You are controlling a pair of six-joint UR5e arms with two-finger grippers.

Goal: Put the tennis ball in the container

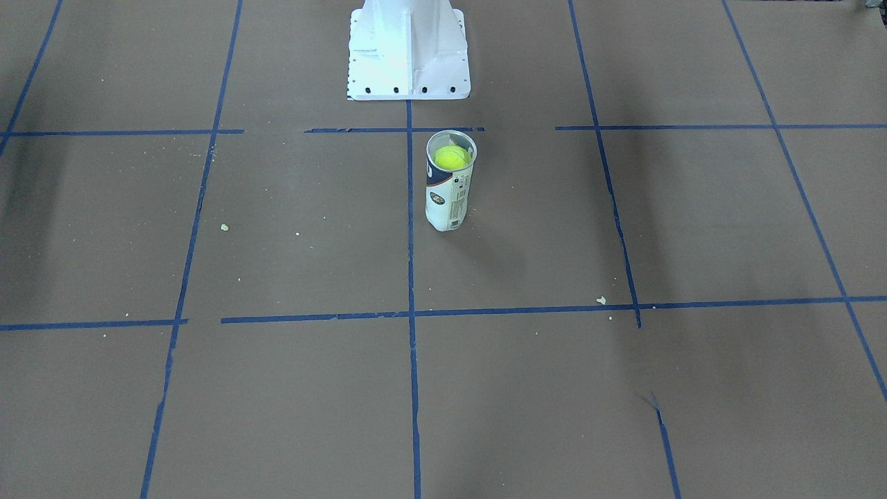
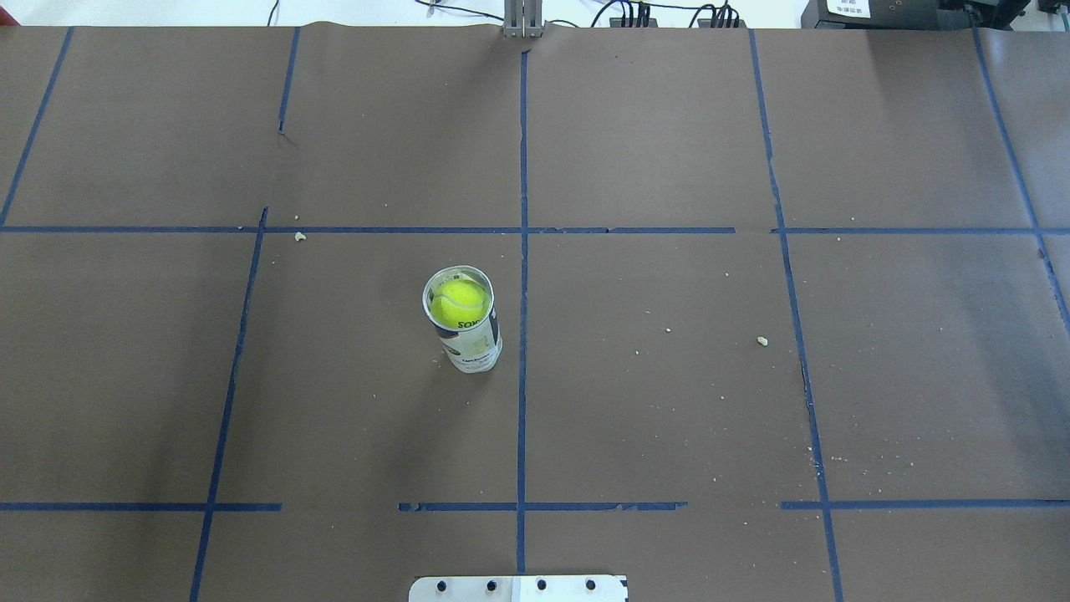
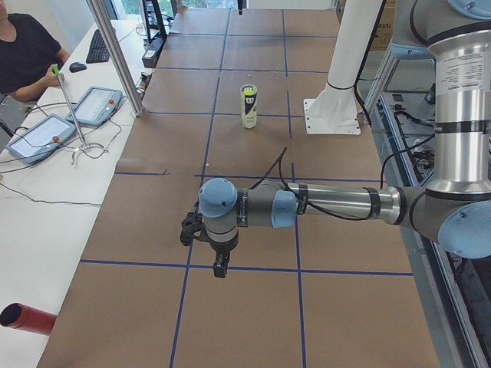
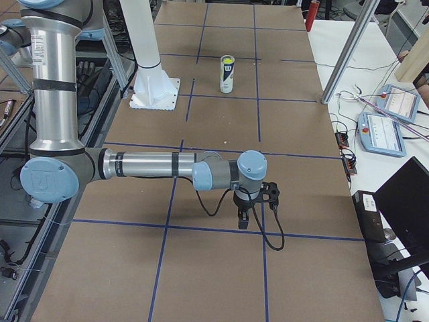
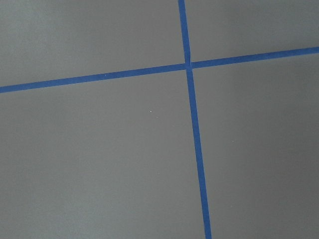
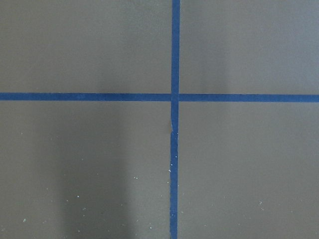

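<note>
The tennis ball (image 1: 450, 157) sits inside the top of the container (image 1: 449, 197), an upright clear tube with a printed label, a little in front of the white post. From overhead the tennis ball (image 2: 460, 301) shows through the open rim of the container (image 2: 475, 344). My left gripper (image 3: 221, 268) hangs over the table's left end, far from the tube; whether it is open or shut I cannot tell. My right gripper (image 4: 243, 221) hangs over the right end, equally far, state also unclear. Both wrist views show only brown paper and blue tape.
The white post stands just behind the tube. Small crumbs (image 2: 761, 340) dot the paper. An operator (image 3: 23, 54) sits at a side bench with tablets (image 3: 38, 136). A red cylinder (image 3: 27, 318) lies on that bench.
</note>
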